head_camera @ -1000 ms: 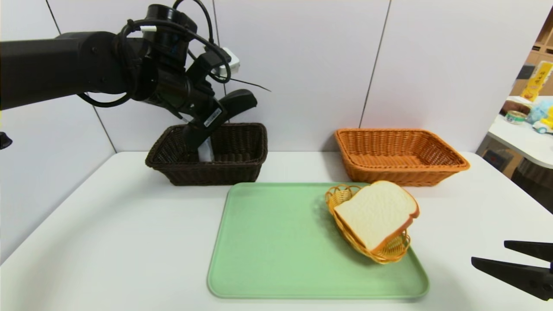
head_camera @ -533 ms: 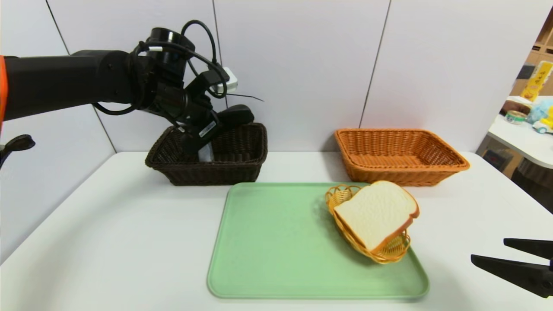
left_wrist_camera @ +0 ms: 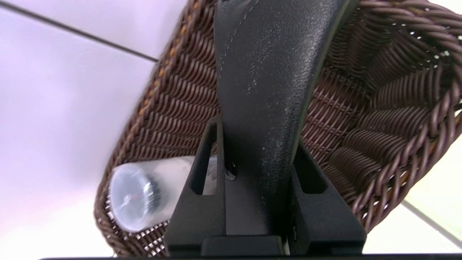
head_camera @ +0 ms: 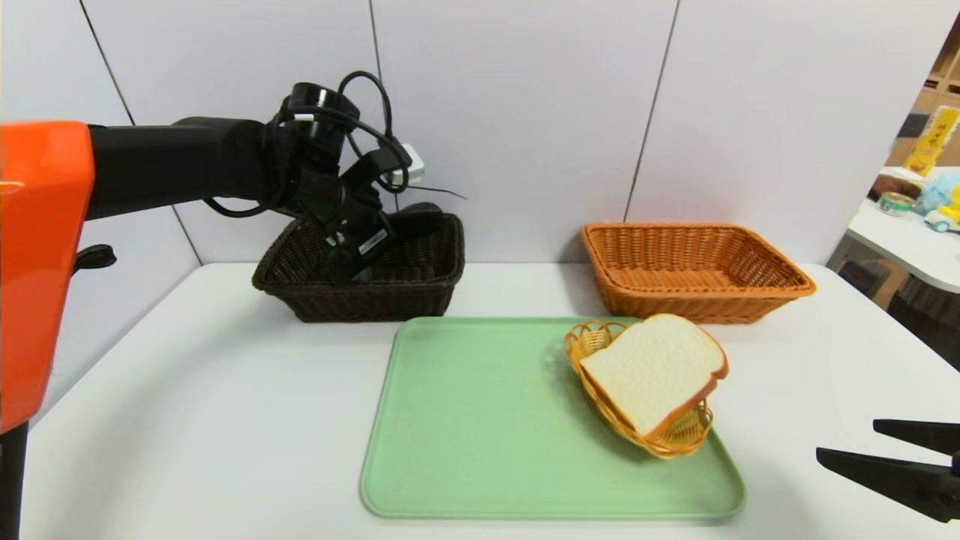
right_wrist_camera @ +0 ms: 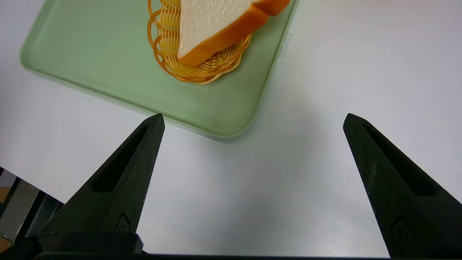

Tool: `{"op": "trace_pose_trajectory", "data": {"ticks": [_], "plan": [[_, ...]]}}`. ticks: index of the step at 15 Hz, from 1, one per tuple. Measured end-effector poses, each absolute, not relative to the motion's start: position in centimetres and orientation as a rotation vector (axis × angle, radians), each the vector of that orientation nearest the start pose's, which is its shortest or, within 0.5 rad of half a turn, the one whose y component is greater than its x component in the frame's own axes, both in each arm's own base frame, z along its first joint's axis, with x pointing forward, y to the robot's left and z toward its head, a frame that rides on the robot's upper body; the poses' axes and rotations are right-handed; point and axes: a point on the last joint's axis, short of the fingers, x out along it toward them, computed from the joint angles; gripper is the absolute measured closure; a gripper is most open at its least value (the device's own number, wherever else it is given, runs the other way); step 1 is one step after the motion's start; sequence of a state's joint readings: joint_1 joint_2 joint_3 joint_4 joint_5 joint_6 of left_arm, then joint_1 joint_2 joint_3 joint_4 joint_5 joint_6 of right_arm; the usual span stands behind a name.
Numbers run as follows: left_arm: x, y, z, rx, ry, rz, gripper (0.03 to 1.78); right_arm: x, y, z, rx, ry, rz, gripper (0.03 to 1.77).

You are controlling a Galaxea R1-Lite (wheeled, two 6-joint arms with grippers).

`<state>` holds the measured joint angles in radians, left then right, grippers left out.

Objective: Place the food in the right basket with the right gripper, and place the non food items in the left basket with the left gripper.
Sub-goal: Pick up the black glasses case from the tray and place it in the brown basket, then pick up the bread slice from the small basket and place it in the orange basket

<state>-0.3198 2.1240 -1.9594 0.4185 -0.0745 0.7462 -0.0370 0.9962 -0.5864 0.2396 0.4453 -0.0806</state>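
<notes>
STEP: left gripper (head_camera: 352, 262) clenched on glasses case (left_wrist_camera: 265, 90) inside left basket (head_camera: 420, 289), beside bottle (left_wrist_camera: 144, 196) | NEXT: release | right gripper (right_wrist_camera: 252, 121) parked agape, bread (head_camera: 652, 371) waits

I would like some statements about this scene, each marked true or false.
1. The left gripper is clamped on the glasses case over the dark brown basket. True.
2. The white bottle stands on the green tray. False: it lies in the dark brown basket.
3. The bread slice lies in the orange basket. False: it rests on the small yellow wicker dish.
4. The right gripper is open over the white table. True.
</notes>
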Motion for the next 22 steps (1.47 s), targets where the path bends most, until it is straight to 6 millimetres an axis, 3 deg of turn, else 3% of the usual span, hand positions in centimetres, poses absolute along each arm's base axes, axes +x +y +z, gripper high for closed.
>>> {"op": "trace_pose_trajectory", "data": {"ticks": [5,9,15,18,22], "plan": [[41.1,-13.7,23.7,0.783,0.429,-0.587,1.39,10.9,0.6,19.1,0.079,0.617,0.418,0.09],[41.4,-13.7,23.8,0.776,0.407,-0.576,0.87,10.9,0.6,19.0,0.08,0.621,0.419,0.09],[40.9,-13.6,24.9,0.762,0.373,-0.563,0.46,10.8,0.6,19.0,0.081,0.619,0.416,0.09],[39.4,-13.8,26.8,0.688,0.346,-0.574,0.35,10.7,0.6,19.1,0.081,0.613,0.415,0.09],[35.2,-15.9,28.5,0.458,0.433,-0.617,0.25,10.8,0.6,19.5,0.077,0.596,0.415,0.09]]}}
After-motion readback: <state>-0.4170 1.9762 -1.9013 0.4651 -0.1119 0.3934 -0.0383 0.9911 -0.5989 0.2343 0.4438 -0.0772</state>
